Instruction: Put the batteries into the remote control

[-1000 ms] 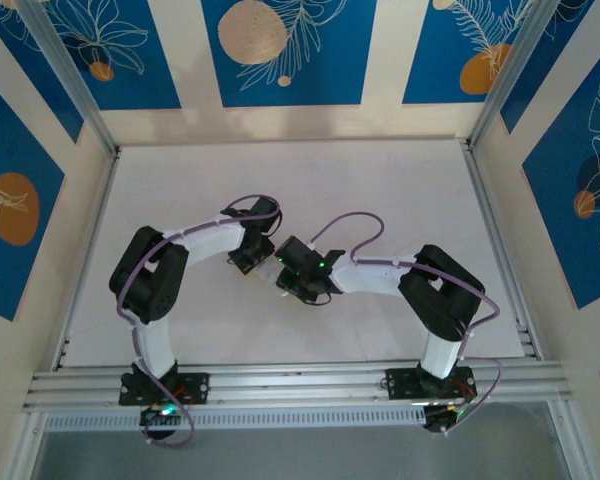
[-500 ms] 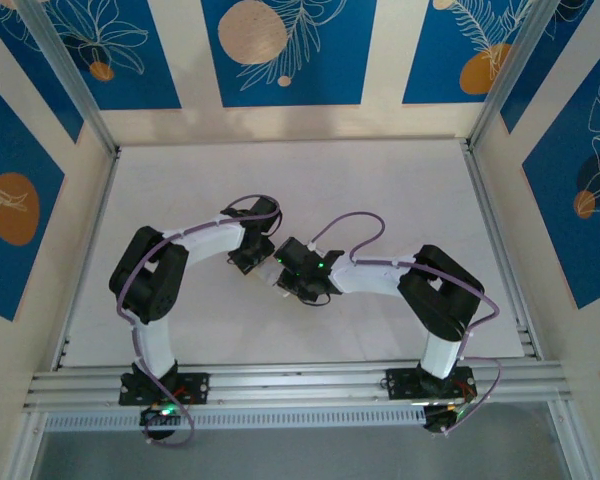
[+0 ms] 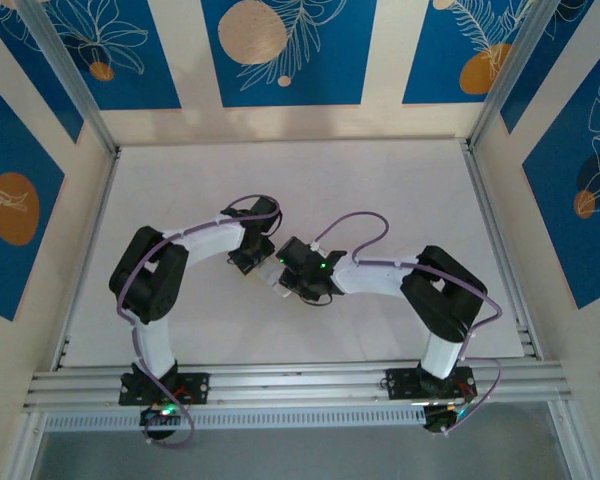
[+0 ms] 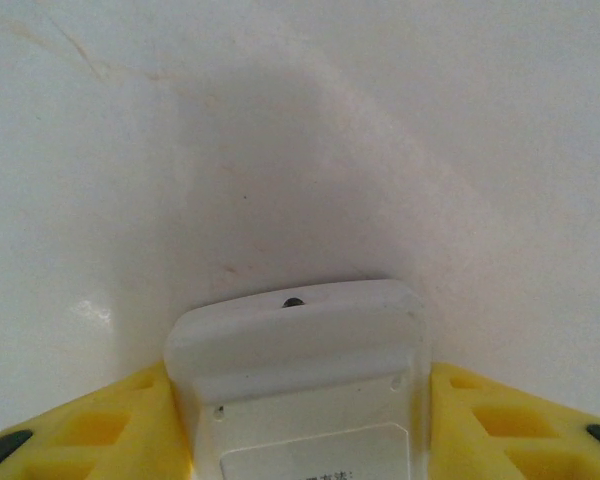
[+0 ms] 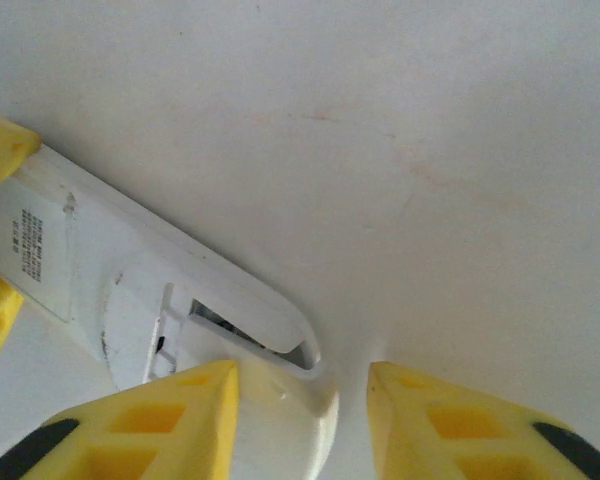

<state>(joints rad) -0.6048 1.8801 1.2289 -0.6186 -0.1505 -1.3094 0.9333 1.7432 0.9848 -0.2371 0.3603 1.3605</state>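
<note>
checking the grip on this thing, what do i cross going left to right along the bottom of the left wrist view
yellow finger → remote control, back side up with a label on it → other yellow finger

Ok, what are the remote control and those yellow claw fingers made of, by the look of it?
Remote control: likely hard plastic, white with a smooth, faintly glossy moulded shell. Left claw fingers: yellow, matte, with moulded recessed pockets; probably plastic or rubber, can't tell which.
</note>
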